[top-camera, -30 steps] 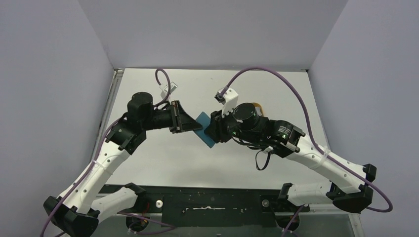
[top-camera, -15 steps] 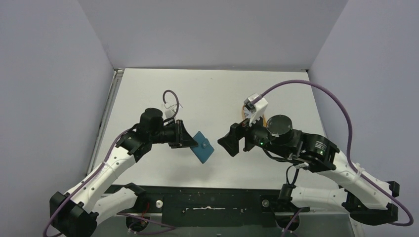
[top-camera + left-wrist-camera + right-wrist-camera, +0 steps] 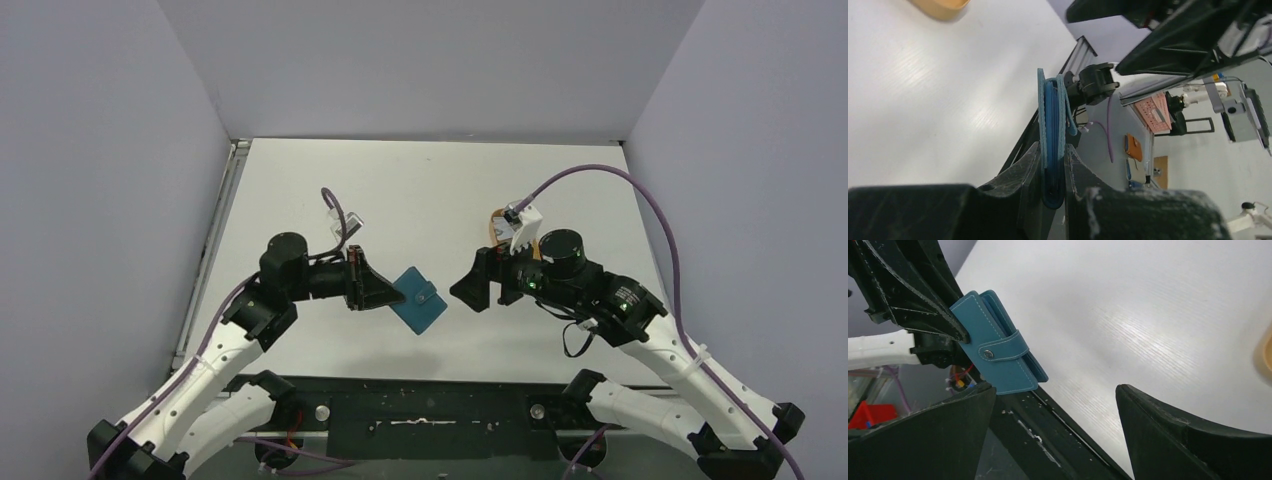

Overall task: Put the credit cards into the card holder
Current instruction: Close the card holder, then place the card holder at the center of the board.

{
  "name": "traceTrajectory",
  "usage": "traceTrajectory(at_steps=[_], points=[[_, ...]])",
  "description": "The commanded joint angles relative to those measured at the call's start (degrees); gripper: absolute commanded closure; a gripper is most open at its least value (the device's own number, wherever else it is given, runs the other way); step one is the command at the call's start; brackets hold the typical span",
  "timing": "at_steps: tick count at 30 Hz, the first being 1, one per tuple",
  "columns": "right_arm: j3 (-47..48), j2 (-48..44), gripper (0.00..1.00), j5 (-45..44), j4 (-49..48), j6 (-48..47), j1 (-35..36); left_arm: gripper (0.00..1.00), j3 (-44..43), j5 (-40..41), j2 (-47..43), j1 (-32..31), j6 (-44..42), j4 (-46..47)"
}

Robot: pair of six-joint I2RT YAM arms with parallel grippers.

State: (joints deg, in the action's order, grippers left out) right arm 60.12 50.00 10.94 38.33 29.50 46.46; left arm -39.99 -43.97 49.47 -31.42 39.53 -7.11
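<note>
My left gripper (image 3: pixel 392 294) is shut on the card holder (image 3: pixel 419 302), a teal-blue folded wallet held above the table near its front edge. In the left wrist view the card holder (image 3: pixel 1053 120) stands edge-on, pinched between my left gripper's (image 3: pixel 1052 156) two fingers. In the right wrist view the card holder (image 3: pixel 998 352) shows its strap snapped shut. My right gripper (image 3: pixel 468 291) faces it from the right, open and apart from it, with nothing between the fingers of the right gripper (image 3: pixel 1055 390). The credit cards are partly in view in the orange tray.
An orange tray (image 3: pixel 494 229) lies on the white table behind the right wrist; the tray (image 3: pixel 940 5) (image 3: pixel 1266 356) is cut off at the edge of both wrist views. The black front rail (image 3: pixel 430 405) runs below the card holder.
My right gripper has let go of the card holder, opened wide and drawn back to the right. The left arm has carried the holder nearer the front edge.
</note>
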Motion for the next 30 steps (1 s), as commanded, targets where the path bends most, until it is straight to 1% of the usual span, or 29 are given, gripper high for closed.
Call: traceTrajectory(at_steps=[1, 4, 6, 9, 15, 19, 20, 22, 24, 25, 26, 27, 28, 29, 30], points=[[-1.09, -0.72, 0.04, 14.38, -9.43, 3.25, -1.27, 1.00, -0.10, -5.07, -4.88, -0.18, -1.68, 10.90], [-4.30, -0.22, 0.06, 20.46, -16.35, 7.11, -1.33, 1.00, 0.12, -5.37, -5.87, -0.13, 0.70, 16.30], [-6.26, -0.06, 0.08, 22.90, -20.48, 9.70, -1.29, 1.00, 0.38, -5.75, -6.16, -0.13, 3.01, 20.89], [-7.77, 0.09, 0.15, 25.52, -25.37, 12.80, -1.36, 1.00, 0.41, -6.15, -6.22, -0.16, 5.48, 25.75], [-10.30, 0.19, 0.38, 28.48, -32.89, 17.78, -1.34, 1.00, -0.61, -7.12, -6.29, -0.22, 7.40, 29.39], [-11.77, 0.39, 0.48, 28.48, -37.36, 20.51, -1.30, 1.00, -0.72, -7.39, -6.10, -0.30, 8.57, 30.96], [-12.04, 0.49, 0.52, 28.34, -37.80, 21.02, -1.34, 1.00, -0.71, -7.37, -6.00, -0.31, 8.96, 31.28], [-12.57, 0.54, 0.62, 27.80, -40.49, 21.72, -1.33, 1.00, -0.47, -7.29, -5.74, -0.38, 10.13, 32.29], [-12.20, 0.33, 0.76, 26.05, -39.83, 20.16, -1.02, 0.99, -0.09, -6.70, -5.37, -0.48, 11.48, 33.92], [-10.88, -0.01, 0.84, 24.15, -36.98, 18.02, -0.36, 0.95, 0.16, -6.29, -5.17, -0.46, 12.63, 34.76], [-9.90, -0.61, 0.90, 21.69, -33.80, 14.52, 0.76, 0.82, 0.73, -5.19, -5.03, -0.48, 14.09, 36.16], [-9.07, -1.28, 0.94, 18.88, -32.34, 13.02, 1.99, 0.71, 1.63, -4.43, -4.82, -0.44, 15.96, 38.07], [-8.15, -1.91, 0.97, 16.43, -30.46, 9.84, 3.41, 0.53, 2.90, -2.35, -4.64, -0.53, 18.40, 40.47], [-7.56, -2.49, 0.99, 13.86, -29.17, 8.03, 4.78, 0.43, 4.43, -0.76, -4.33, -0.61, 21.00, 43.65], [-7.26, -3.10, 1.00, 11.42, -28.36, 6.59, 6.06, 0.36, 6.01, 0.69, -3.97, -0.64, 23.64, 46.73]])
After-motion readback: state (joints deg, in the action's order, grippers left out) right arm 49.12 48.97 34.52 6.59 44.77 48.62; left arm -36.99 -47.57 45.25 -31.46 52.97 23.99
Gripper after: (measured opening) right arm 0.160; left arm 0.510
